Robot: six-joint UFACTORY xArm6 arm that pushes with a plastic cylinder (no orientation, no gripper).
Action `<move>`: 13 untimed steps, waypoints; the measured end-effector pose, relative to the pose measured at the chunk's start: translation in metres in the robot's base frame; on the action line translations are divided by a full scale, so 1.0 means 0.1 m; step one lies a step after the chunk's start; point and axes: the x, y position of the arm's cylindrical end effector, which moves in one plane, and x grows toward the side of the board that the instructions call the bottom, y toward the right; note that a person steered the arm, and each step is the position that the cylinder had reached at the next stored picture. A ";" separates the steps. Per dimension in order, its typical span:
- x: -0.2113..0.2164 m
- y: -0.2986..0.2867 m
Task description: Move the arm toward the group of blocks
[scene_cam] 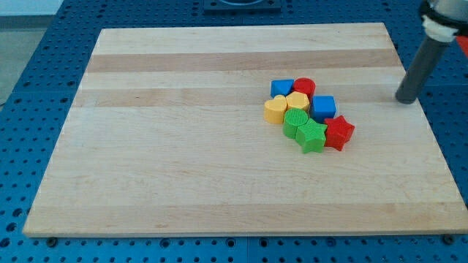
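Observation:
A tight group of blocks sits right of the board's middle. At its top are a blue block (pixel 281 88) and a red cylinder (pixel 305 87). Below them are a yellow heart (pixel 275 109), a yellow hexagon (pixel 297 101) and a blue cube (pixel 323 108). At the bottom are a green round block (pixel 295 122), a green star (pixel 312 136) and a red star (pixel 338 132). My tip (pixel 406 99) rests on the board at the view's right, well to the right of the group and level with its top.
The wooden board (pixel 183 146) lies on a blue perforated table (pixel 29 88). The rod rises toward the view's top right corner, near the board's right edge.

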 end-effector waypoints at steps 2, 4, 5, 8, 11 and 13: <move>0.00 -0.35; 0.00 -0.43; 0.00 -0.45; 0.05 -0.46; 0.50 -0.84; 0.49 -1.09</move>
